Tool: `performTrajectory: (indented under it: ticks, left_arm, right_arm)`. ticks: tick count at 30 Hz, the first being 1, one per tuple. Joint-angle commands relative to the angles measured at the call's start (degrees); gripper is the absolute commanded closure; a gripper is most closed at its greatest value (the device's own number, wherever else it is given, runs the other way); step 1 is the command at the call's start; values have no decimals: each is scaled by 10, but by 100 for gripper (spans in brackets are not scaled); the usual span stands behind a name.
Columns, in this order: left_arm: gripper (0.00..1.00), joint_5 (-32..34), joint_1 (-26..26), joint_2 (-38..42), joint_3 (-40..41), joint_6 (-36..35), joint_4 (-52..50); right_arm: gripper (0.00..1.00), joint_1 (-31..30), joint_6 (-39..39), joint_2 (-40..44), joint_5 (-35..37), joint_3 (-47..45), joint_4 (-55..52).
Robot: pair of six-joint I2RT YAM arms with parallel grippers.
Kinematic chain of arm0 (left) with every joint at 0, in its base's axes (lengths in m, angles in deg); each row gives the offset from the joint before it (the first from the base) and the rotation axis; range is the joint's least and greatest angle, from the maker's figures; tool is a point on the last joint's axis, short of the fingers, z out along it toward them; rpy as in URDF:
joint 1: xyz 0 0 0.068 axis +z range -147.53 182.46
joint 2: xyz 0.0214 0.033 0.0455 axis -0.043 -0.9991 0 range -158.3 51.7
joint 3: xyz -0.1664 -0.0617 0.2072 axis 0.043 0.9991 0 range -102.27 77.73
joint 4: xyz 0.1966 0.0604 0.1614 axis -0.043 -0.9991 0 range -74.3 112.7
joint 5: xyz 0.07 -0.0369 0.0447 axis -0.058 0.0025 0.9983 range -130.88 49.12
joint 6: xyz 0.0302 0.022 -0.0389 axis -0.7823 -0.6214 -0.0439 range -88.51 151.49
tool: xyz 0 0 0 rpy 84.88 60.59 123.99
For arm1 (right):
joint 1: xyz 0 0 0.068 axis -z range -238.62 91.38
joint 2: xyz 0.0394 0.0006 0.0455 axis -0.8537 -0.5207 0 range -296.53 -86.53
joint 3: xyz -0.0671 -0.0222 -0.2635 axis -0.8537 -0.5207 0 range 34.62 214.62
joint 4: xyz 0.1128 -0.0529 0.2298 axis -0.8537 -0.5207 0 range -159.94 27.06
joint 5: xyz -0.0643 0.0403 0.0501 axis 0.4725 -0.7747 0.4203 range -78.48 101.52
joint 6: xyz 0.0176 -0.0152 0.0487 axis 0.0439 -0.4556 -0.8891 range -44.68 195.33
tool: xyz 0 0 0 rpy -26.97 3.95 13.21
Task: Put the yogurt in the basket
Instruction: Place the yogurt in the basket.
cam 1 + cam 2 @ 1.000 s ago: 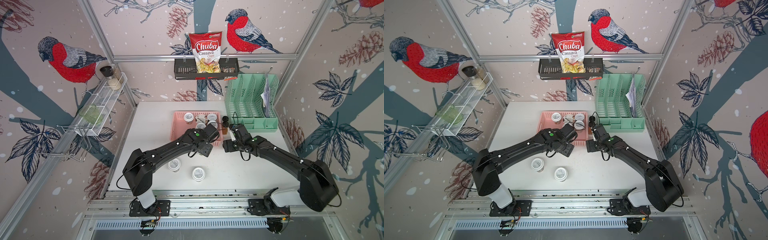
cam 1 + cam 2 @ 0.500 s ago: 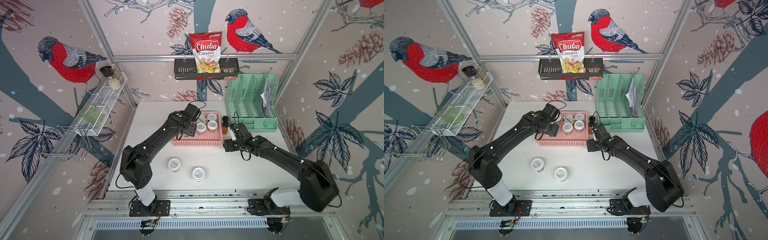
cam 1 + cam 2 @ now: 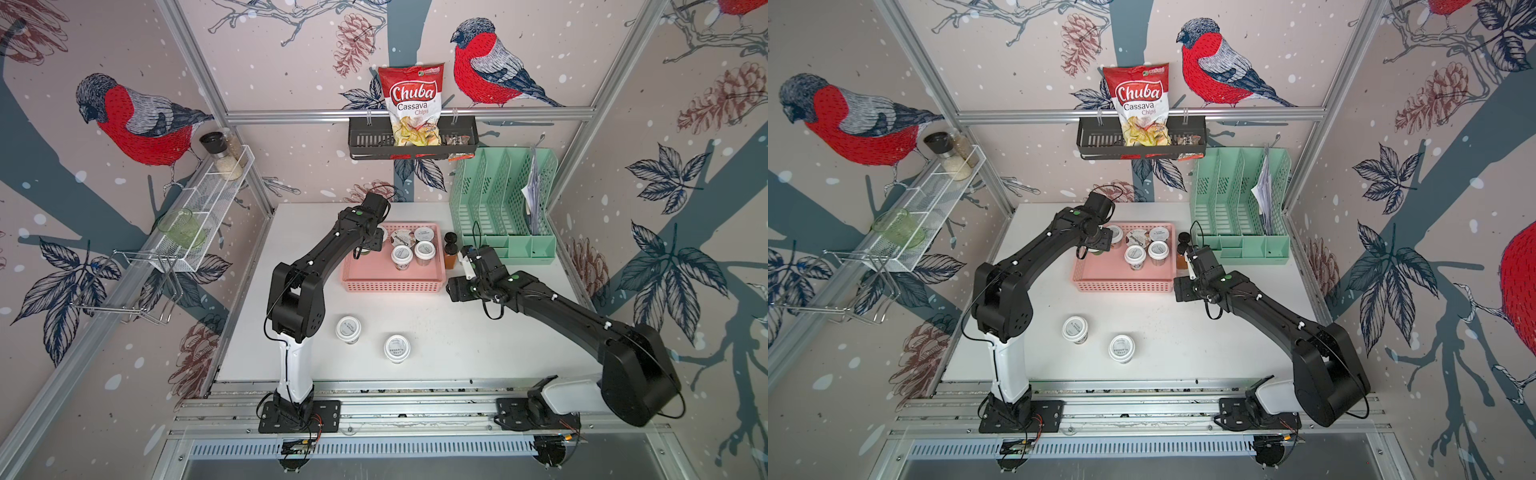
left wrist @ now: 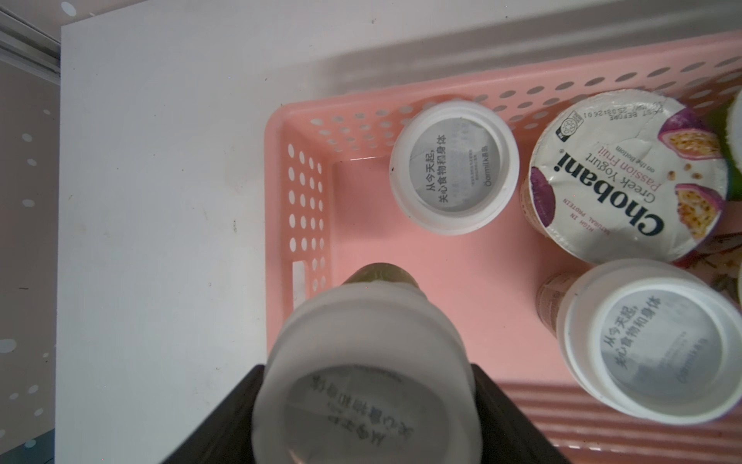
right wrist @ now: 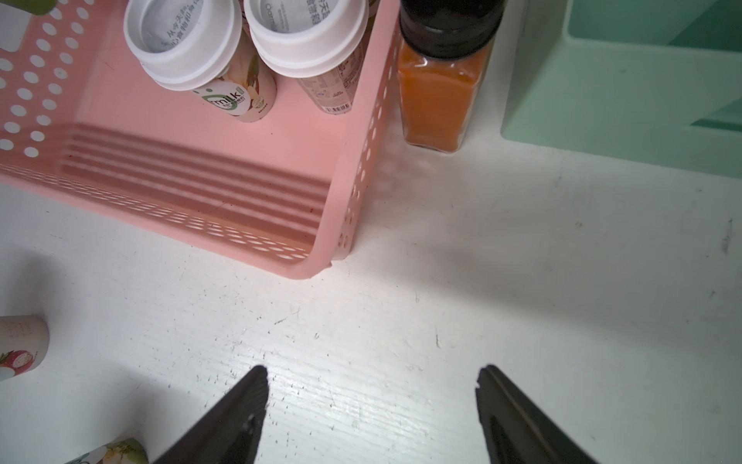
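Yogurt cup [image 4: 361, 361], white-lidded, cropped at frame bottom, is sitting clamped in left fingers [image 4: 518, 426] over pink perforated basket [image 4: 305, 201]; right fingers [image 5: 241, 413] are gaping, empty.

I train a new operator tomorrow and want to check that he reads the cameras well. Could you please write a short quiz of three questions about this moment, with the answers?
1. True or false: the right gripper is shut on a yogurt cup.
2. How many yogurt cups stand on the table outside the basket? A: one. B: two. C: four.
3. Fill in: the left gripper is shut on a ______.

Key
1. False: it is open, over bare table.
2. B: the cup nearer the left arm and the cup beside it.
3. Yogurt cup: the held cup is at the basket's edge.
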Motion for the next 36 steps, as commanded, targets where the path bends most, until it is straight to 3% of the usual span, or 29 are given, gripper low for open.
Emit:
performTrajectory:
  ticks: [1, 18, 36]
  left_arm:
    - [25, -14, 2, -12, -12, 1, 20]
    - [25, -51, -27, 3, 61, 9, 65]
    - [21, -57, -36, -54, 13, 7, 62]
  right_arm:
    - [16, 4, 1, 4, -11, -1, 13]
    - [16, 10, 2, -6, -21, 2, 13]
    - [16, 10, 3, -6, -22, 1, 12]
